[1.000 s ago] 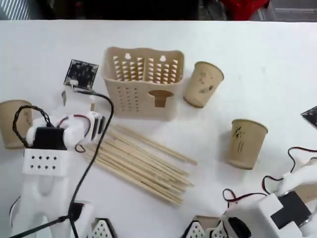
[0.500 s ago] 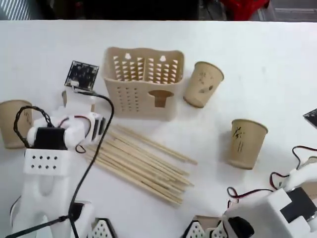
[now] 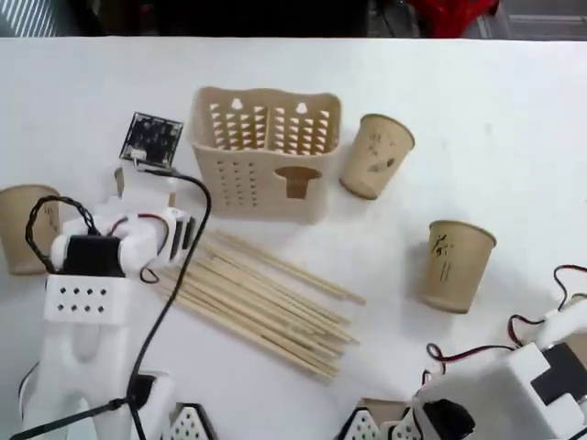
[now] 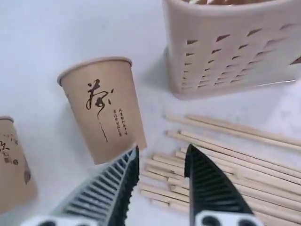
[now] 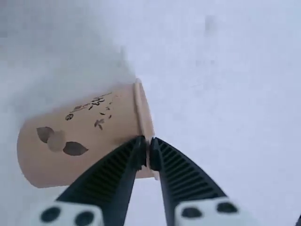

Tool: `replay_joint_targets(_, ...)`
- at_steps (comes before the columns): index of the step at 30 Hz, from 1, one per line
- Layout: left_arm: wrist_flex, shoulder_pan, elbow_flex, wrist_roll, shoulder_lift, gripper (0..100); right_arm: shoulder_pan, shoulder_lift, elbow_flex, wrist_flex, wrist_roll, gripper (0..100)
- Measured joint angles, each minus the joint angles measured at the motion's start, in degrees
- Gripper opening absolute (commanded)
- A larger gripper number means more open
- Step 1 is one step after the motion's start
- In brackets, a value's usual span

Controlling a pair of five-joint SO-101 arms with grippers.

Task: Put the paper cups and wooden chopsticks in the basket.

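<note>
The beige slotted basket [image 3: 266,151] stands mid-table, with wooden chopsticks [image 3: 261,302] piled in front of it. Paper cups lie beside the basket [image 3: 376,156], further right [image 3: 454,266] and at the left edge [image 3: 23,225]. My left gripper [image 4: 162,155] is open above the end of the chopsticks [image 4: 225,155], near a cup [image 4: 101,110] lying on its side and the basket [image 4: 230,47]. My right gripper [image 5: 146,150] is shut on the rim of another paper cup [image 5: 84,136], which is turned on its side. The right arm [image 3: 541,385] sits at the lower right corner.
The left arm [image 3: 87,275] and its black cable stand at the lower left. A second cup [image 4: 11,160] shows at the edge of the left wrist view. Open white table lies behind the basket and to the far right.
The right arm has shifted toward the lower right corner of the high view. The left arm, basket, chopsticks and loose cups have not moved.
</note>
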Motion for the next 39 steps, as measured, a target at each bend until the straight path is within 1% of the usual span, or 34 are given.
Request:
replay_joint_targets(2, 0.0, 0.0, 0.0, 0.0, 0.0, 17, 0.0, 0.0, -3.6, 0.88, -2.81, 1.6)
replay_joint_targets(4, 0.0, 0.0, 0.0, 0.0, 0.0, 17, -0.26, 0.0, -7.3, 3.43, -3.96, 1.6)
replay_joint_targets(11, -1.23, 0.0, 1.49, 0.0, -0.26, 17, -1.85, 0.0, -18.46, 15.03, -4.57, 1.9)
replay_joint_targets(13, -2.64, 0.0, 3.16, 0.0, -0.26, 17, -0.53, 0.0, -20.22, 16.97, -4.57, 4.3)
replay_joint_targets(16, -4.84, 0.0, 5.01, 0.0, -0.26, 17, 3.16, 0.35, -20.75, 16.62, -4.4, 10.4)
replay_joint_targets(17, -5.27, 0.0, 5.19, 0.0, -0.26, 17, 4.13, 0.7, -20.4, 16.53, -3.34, 10.8)
replay_joint_targets(20, -5.89, 0.0, 5.19, 0.0, -0.26, 17, 5.8, 0.79, -17.23, 19.78, 3.16, 6.3)
replay_joint_targets(22, -5.98, 0.0, 5.27, 0.0, -0.26, 17, 6.59, 0.18, -12.92, 20.13, 6.07, 3.8)
replay_joint_targets(29, -5.98, 0.0, 5.71, 0.0, -0.26, 17, 9.85, -5.71, 4.31, 19.43, 7.56, 5.0)
replay_joint_targets(33, -5.98, 0.0, 5.71, 0.0, -0.26, 17, 9.67, -9.23, 14.68, 14.24, 7.56, 5.0)
replay_joint_targets(36, -5.98, 0.0, 5.71, 0.0, -0.26, 17, 9.67, -11.69, 22.68, 6.77, 7.21, 5.2)
replay_joint_targets(39, -5.98, 0.0, 5.71, 0.0, -0.26, 17, 8.79, -14.24, 29.54, -2.9, 2.64, 5.2)
